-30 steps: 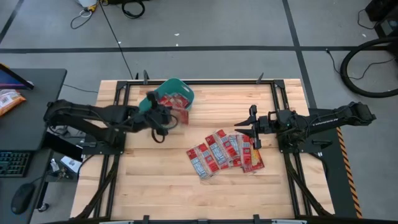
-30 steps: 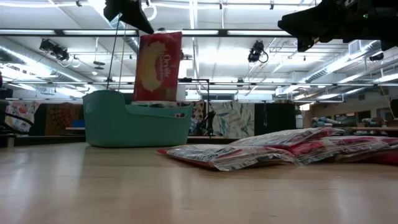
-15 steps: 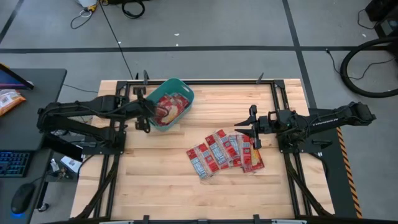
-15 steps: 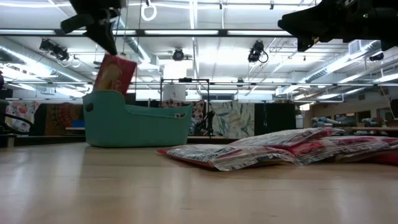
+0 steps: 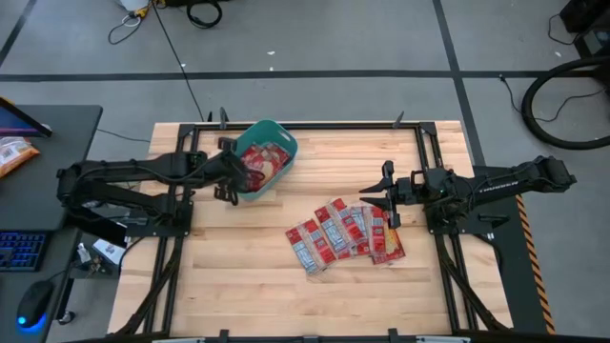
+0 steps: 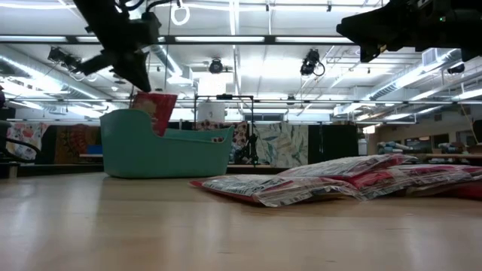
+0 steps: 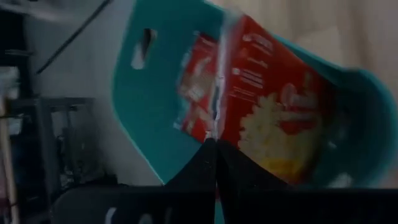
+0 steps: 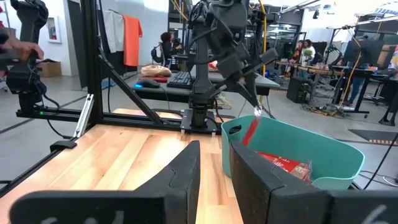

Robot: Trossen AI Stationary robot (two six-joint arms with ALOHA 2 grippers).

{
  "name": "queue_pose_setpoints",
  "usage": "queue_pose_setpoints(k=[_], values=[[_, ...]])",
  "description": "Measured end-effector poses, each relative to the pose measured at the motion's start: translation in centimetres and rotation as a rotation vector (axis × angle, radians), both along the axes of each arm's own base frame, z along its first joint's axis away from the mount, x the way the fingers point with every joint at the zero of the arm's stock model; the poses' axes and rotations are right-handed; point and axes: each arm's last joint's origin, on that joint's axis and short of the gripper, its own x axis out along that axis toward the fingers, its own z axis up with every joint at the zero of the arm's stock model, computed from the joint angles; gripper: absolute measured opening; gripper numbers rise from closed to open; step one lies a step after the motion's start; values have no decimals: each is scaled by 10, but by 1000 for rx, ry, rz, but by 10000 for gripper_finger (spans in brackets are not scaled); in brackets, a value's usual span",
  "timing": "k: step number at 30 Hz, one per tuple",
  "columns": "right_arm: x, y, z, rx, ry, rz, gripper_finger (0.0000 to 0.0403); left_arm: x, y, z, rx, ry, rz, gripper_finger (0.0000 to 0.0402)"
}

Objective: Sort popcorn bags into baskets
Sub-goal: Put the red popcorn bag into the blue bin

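The teal basket [image 5: 286, 143] [image 6: 166, 154] stands at the table's far left and holds several red popcorn bags [image 5: 265, 160]. My left gripper [image 5: 232, 178] [image 6: 139, 79] hovers over the basket's near-left rim, shut on one popcorn bag [image 6: 154, 113] [image 7: 267, 112] that dips into the basket. Several more bags [image 5: 343, 233] [image 6: 339, 181] lie fanned and overlapping on the table right of centre. My right gripper [image 5: 386, 198] [image 8: 214, 168] hangs open and still above the fan's far-right end, touching nothing. My left gripper pinches the popcorn bag by its sealed top edge [image 7: 217, 127] between both fingers, slanting down from the table's left. The bag hangs tilted below the fingers [image 6: 134, 71]. Its lower part is behind the basket's rim [image 6: 124, 114], so whether it rests on the bags inside cannot be seen.
Black frame rails [image 5: 181, 238] run along the table's left and right sides. Bare wood [image 5: 238, 286] lies near and left of the fan of bags. A desk with an orange snack bag [image 5: 14, 152], keyboard and mouse stands beyond the left edge. People show in the room behind.
My left gripper carried the held bag from beside the basket's near-right side toward the table's left, over the basket, then came down. The bag, upright and high a second ago, now tilts and has sunk partly below the rim. The right arm kept still.
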Motion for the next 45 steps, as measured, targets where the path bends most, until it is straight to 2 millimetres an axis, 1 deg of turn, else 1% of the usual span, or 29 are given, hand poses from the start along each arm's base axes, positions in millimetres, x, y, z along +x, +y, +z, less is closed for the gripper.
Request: queue_pose_setpoints(k=[2,4,8,11,13,15,18,20,22,24,27,30,35,40,45], values=[[0,0,0,0,0,0,91,3,2,-2,22,-54,38,14],[0,0,0,0,0,0,91,7,4,-4,27,-137,74,30],[0,0,0,0,0,0,91,14,8,-10,15,-316,151,80],[0,0,0,0,0,0,91,17,10,-15,10,-415,193,120],[0,0,0,0,2,0,91,18,10,-16,-24,-477,229,145],[0,0,0,0,2,0,91,21,7,-14,-140,-562,235,164],[0,0,0,-2,3,0,91,27,-4,-13,-434,-627,86,173],[0,0,0,-5,3,-1,91,34,-13,-14,-570,-648,40,172],[0,0,0,-4,3,-1,91,41,-25,-20,-624,-622,28,166],[0,0,0,-1,2,-1,91,48,-40,-34,-633,-540,-6,159],[0,0,0,-1,1,-1,91,60,-62,-51,-601,-469,-34,155],[1,0,-1,-1,8,-1,91,73,-80,-64,-577,-421,-16,154],[2,0,-2,-1,12,-8,91,99,-102,-72,-607,-360,17,154],[2,0,-3,-1,17,-9,91,130,-127,-80,-588,-226,17,154],[2,0,-3,-1,16,-9,91,159,-151,-86,-578,-194,-11,153]])
